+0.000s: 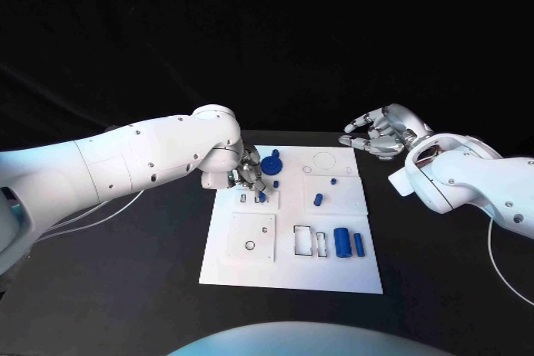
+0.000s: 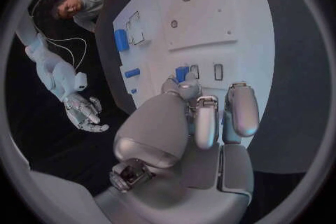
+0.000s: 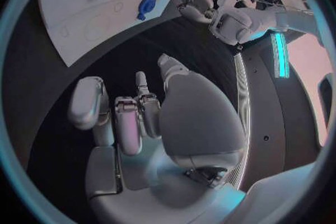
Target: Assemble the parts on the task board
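The white task board [image 1: 292,271] lies mid-table. My left hand [image 1: 247,174] hovers over its far left part and is closing on a small blue part [image 1: 261,194] [image 2: 182,73] at its fingertips, just above two narrow slots [image 2: 218,71]. A round blue part [image 1: 272,167] sits right beside that hand. Two small blue pieces [image 1: 319,198] stand near the board's middle. Two blue cylinders [image 1: 342,242] lie at the near right. My right hand [image 1: 384,133] is raised off the board's far right corner, holding nothing, with its fingers [image 3: 115,123] loosely apart.
The near left of the board carries a square plate with small holes [image 1: 251,236]. An empty rectangular recess [image 1: 304,240] lies beside the cylinders. Black table [image 1: 445,294] surrounds the board on all sides. Thin cables [image 1: 111,209] trail under my left arm.
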Controlling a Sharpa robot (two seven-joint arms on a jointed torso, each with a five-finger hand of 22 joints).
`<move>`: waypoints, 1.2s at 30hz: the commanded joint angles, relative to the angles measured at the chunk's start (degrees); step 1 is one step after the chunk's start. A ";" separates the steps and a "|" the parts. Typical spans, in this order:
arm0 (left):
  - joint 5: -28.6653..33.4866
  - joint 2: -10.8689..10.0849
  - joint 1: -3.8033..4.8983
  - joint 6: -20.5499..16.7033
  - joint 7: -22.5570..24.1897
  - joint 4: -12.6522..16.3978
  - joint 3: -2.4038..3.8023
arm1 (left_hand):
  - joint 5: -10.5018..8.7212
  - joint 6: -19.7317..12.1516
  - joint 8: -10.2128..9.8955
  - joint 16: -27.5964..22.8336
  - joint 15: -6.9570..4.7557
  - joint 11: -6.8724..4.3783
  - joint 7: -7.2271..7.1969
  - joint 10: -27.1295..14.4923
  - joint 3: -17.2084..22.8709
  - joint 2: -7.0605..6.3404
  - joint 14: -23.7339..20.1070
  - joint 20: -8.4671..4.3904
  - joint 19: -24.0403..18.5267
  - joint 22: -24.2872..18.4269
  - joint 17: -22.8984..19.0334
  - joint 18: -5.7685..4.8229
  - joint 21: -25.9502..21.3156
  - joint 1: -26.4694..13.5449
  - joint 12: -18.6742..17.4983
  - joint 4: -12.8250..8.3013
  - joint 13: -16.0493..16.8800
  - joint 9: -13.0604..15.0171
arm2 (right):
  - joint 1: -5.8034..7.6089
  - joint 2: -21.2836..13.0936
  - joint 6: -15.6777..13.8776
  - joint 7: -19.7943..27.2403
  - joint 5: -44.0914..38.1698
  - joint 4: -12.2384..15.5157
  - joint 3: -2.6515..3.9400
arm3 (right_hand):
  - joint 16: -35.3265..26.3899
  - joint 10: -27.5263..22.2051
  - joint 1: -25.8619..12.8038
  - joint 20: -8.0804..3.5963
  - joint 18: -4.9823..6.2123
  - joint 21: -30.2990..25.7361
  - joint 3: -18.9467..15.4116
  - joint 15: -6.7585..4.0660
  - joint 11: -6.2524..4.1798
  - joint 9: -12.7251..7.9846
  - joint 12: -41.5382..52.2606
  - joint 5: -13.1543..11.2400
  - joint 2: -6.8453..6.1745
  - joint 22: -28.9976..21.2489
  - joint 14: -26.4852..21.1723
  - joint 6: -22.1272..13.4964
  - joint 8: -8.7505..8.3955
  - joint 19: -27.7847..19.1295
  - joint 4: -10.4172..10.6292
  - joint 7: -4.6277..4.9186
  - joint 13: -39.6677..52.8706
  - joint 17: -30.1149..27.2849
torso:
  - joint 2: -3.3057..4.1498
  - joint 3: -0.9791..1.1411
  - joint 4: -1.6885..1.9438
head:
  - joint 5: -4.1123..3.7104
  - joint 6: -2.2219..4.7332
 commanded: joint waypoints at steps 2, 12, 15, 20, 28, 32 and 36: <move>0.68 0.22 -0.09 0.84 -0.12 -0.01 -0.04 | -0.24 -0.16 0.33 0.20 -0.39 -0.20 -0.41 -0.45 1.09 -0.29 5.85 -0.45 0.00 0.08 15.09 -0.88 -0.14 1.29 -0.42 -0.05 -0.19 0.08 | -0.03 0.10 0.84 -0.08 -0.58 -0.01 -0.02 | 0.01 -0.11 -0.08 0.00 0.94 -0.14 0.37 -0.07 -0.07 0.05 -0.04 0.20 -0.01 -0.05 4.62 -0.29 0.36 -0.25 -0.10 -0.10 6.25 9.55 | -0.01 0.03 0.00 | 0.07 -0.01; 1.15 0.12 -0.11 0.29 -0.01 -0.19 -0.04 | -0.40 -0.41 0.40 0.20 -0.40 -0.23 0.02 -0.51 12.19 -4.79 5.85 -0.51 0.01 0.49 15.09 -0.94 -0.26 4.83 -1.50 0.45 -1.16 0.35 | -0.04 0.10 0.85 -0.08 -0.58 0.00 -0.03 | 0.02 -0.03 -0.12 0.00 0.92 -0.08 0.41 -0.08 -0.09 0.09 0.05 0.29 0.03 0.01 4.63 -0.25 0.41 -0.20 -0.10 -0.12 6.32 9.59 | -0.05 0.05 0.02 | 0.16 0.05; 1.66 -0.03 -0.16 -0.23 0.13 -0.05 -0.05 | 0.74 -0.53 1.22 0.20 -0.31 0.17 -0.17 -0.35 26.47 -11.18 5.85 -0.30 0.07 0.87 15.09 -0.94 -0.30 2.35 -1.69 0.42 -1.36 1.16 | -0.04 0.11 0.83 -0.04 -0.58 -0.02 -0.03 | 0.02 -0.01 -0.14 -0.01 0.92 -0.11 0.43 -0.09 -0.09 0.11 0.07 0.33 0.05 -0.01 4.63 -0.24 0.43 -0.21 -0.11 -0.13 6.34 9.57 | -0.04 0.06 0.01 | 0.25 0.13; 3.04 -0.60 -0.27 -1.80 0.73 0.61 -0.04 | 4.91 0.24 5.93 0.20 -0.18 0.34 0.32 1.62 56.38 -22.91 5.85 -0.13 0.28 1.71 15.09 -0.96 -0.16 -8.98 -0.44 -4.82 -0.67 5.11 | -0.05 0.09 0.79 0.01 -0.58 -0.03 -0.04 | 0.02 -0.01 -0.14 -0.01 0.92 -0.11 0.43 -0.09 -0.09 0.11 0.07 0.33 0.05 -0.01 4.63 -0.24 0.43 -0.21 -0.11 -0.13 6.34 9.57 | -0.01 0.07 0.04 | 0.28 0.20; 5.02 -1.90 -0.32 -5.10 1.75 2.07 -0.04 | 9.06 1.48 7.76 0.20 -0.53 -0.26 -0.11 3.58 63.46 -23.42 5.85 -0.59 0.58 2.65 15.09 -0.99 0.19 -18.32 1.33 -12.56 1.08 7.11 | -0.05 -0.03 0.71 0.03 -0.58 -0.02 -0.04 | 0.00 0.03 -0.17 -0.01 0.93 -0.17 0.46 -0.10 -0.10 0.14 0.11 0.43 0.07 -0.04 4.63 -0.22 0.47 -0.22 -0.11 -0.14 6.37 9.54 | 0.05 0.08 0.03 | 0.38 0.24; 5.52 -2.56 -0.41 -6.69 2.08 2.84 -0.04 | 10.77 2.00 8.09 0.20 -0.71 -0.46 -0.32 4.23 64.13 -23.40 5.85 -0.76 0.58 2.80 15.09 -0.98 0.22 -20.14 2.03 -13.98 1.89 7.51 | -0.05 -0.06 0.69 0.04 -0.58 -0.04 -0.04 | 0.00 0.03 -0.17 -0.01 0.93 -0.17 0.46 -0.10 -0.10 0.14 0.11 0.43 0.07 -0.04 4.63 -0.22 0.47 -0.22 -0.11 -0.14 6.37 9.54 | 0.04 0.09 0.05 | 0.40 0.11; 5.22 -3.37 -0.58 -8.93 2.55 3.75 -0.05 | 12.73 2.56 8.52 0.20 -0.94 -0.71 -0.58 4.99 64.75 -23.45 5.85 -0.98 0.71 3.10 15.09 -1.02 0.35 -21.78 2.93 -15.28 2.93 7.96 | -0.07 -0.10 0.64 0.09 -0.58 -0.07 -0.05 | -0.01 0.02 -0.20 -0.02 0.93 -0.18 0.47 -0.11 -0.11 0.16 0.08 0.52 0.07 -0.05 4.62 -0.22 0.49 -0.22 -0.11 -0.14 6.34 9.50 | 0.05 0.07 0.06 | 0.43 0.07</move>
